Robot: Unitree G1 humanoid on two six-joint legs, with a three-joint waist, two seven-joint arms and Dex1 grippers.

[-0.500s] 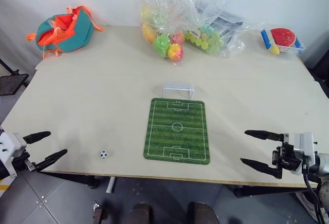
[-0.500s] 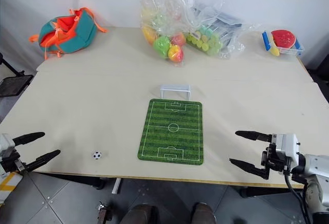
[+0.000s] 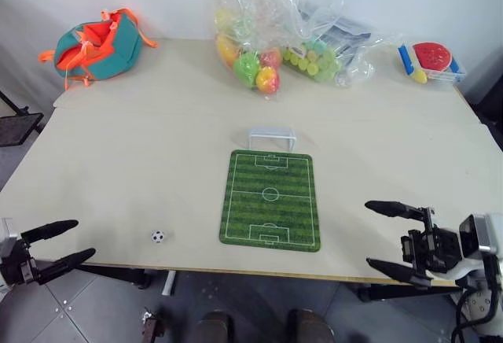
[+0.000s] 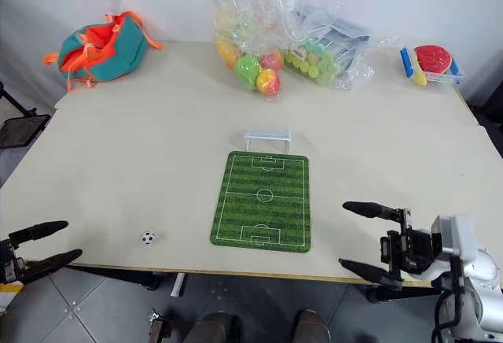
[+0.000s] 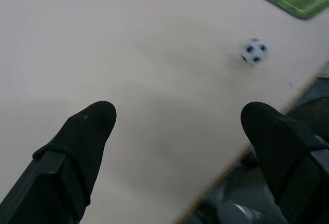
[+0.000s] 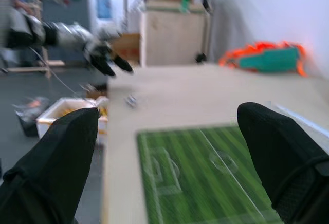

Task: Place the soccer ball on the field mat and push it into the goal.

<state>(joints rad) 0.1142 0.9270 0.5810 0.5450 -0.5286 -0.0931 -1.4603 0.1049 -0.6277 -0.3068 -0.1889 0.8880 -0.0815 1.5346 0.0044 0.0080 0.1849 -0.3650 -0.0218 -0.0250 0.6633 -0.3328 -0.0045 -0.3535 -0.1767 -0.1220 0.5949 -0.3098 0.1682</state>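
1. The left gripper (image 3: 56, 245) has dropped back toward the near table edge since half a second ago and now hangs at about 8 o'clock of the scene; its two black fingers stand wide apart and hold nothing
2. The right gripper (image 3: 387, 238) has risen higher, at about 4 o'clock, with its fingers spread wide and empty
3. The soccer ball (image 3: 158, 236) has not moved; it sits on the bare table (image 3: 141, 154) near the front edge, at 9 o'clock from the mat's near end and apart from it
4. The field mat (image 3: 271, 199) lies unchanged in the middle, nothing on it
5. The goal (image 3: 272, 136) stands at 12 o'clock, just beyond the mat's far edge
6. Judged from this, neither arm has closed on the ball; the pick-up is not yet begun, and the left gripper is the nearer one
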